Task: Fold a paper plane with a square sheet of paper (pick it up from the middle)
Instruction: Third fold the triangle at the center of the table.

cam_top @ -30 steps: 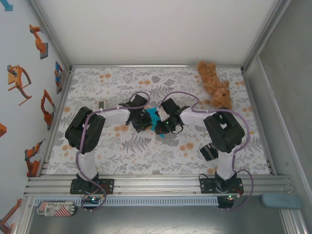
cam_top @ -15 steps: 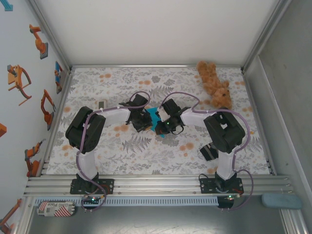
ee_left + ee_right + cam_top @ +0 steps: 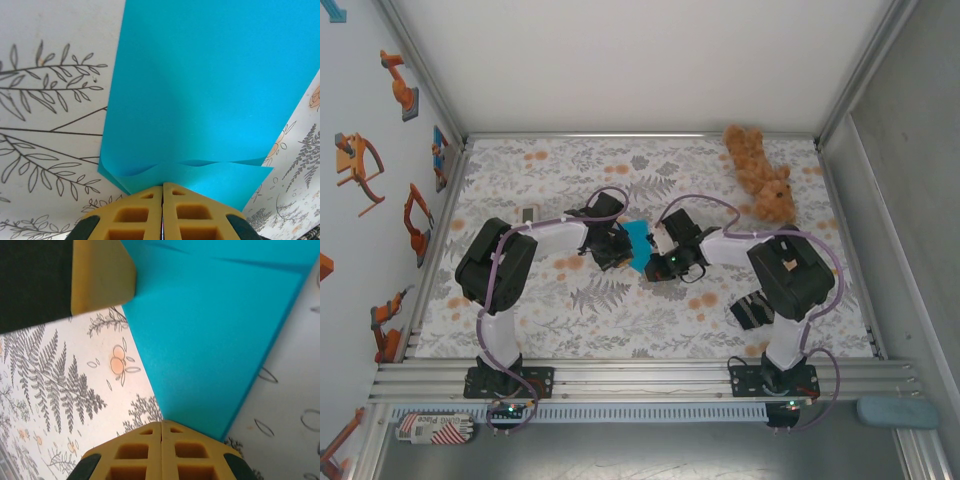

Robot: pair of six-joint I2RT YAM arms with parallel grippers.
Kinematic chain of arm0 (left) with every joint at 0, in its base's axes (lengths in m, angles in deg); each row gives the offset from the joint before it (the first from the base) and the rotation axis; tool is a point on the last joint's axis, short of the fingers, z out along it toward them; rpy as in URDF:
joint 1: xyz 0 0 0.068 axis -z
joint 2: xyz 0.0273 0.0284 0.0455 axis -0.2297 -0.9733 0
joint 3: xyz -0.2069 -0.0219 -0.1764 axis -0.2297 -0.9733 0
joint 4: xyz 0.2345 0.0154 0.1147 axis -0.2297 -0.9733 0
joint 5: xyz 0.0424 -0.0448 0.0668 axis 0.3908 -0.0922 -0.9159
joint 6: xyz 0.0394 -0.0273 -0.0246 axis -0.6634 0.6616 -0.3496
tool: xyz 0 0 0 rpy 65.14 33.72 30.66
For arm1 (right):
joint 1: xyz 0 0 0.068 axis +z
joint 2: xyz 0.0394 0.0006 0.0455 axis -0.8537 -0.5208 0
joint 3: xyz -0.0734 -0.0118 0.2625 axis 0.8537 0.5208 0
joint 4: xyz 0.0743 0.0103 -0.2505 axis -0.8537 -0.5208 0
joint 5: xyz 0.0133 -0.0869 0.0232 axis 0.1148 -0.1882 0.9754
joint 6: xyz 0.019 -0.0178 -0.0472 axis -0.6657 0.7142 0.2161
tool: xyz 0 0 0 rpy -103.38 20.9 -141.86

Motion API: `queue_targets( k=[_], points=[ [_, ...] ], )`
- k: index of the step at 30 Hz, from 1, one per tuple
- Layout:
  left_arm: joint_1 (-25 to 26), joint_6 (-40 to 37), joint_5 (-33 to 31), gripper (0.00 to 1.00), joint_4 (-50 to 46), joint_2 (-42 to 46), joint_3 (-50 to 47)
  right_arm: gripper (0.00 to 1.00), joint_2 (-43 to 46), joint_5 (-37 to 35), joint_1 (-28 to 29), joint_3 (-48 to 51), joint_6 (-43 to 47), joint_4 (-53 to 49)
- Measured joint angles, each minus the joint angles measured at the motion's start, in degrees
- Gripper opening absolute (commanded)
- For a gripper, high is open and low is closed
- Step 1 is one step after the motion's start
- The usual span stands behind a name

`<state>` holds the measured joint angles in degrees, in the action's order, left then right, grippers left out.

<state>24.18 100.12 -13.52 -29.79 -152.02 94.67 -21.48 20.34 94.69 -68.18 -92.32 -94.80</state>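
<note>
The square sheet of paper (image 3: 638, 238) is bright cyan-blue and lies folded over on the floral table between my two grippers. In the left wrist view the paper (image 3: 215, 75) shows two layers with a wavy upper edge, and its lower layer runs in at the tips of my left gripper (image 3: 163, 184), which is shut on it. In the right wrist view my right gripper (image 3: 161, 422) is shut, tips at the near edge of the paper (image 3: 210, 330), nothing visibly between them. From above, the left gripper (image 3: 618, 248) and the right gripper (image 3: 665, 262) flank the sheet.
A brown teddy bear (image 3: 760, 185) lies at the back right. A dark striped cloth (image 3: 750, 310) sits by the right arm's base. A small white object (image 3: 529, 213) rests at the left. Metal rails frame the table.
The right arm has swung a little to the right and its gripper has slid slightly right along the paper. The left arm holds still.
</note>
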Motion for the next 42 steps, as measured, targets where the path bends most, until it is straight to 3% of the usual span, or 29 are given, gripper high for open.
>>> queue_targets(
  k=[10,20,34,42],
  points=[
    [-0.04,-0.63,0.09,0.07,-0.81,-0.35,0.68,0.00,4.52,1.14,-1.99,6.21,-0.39,1.29],
    [-0.04,-1.14,0.15,0.07,-2.12,-0.83,1.77,0.00,10.05,2.80,-2.51,5.79,-4.13,2.78],
    [-0.04,-1.51,0.20,0.07,-2.56,-0.94,2.12,0.00,-0.57,2.54,-1.46,-2.51,-5.18,3.76],
    [-0.04,-2.21,0.13,0.08,-2.73,-1.07,2.71,0.00,-2.45,1.29,-1.42,-2.93,-4.83,1.86]
  ],
)
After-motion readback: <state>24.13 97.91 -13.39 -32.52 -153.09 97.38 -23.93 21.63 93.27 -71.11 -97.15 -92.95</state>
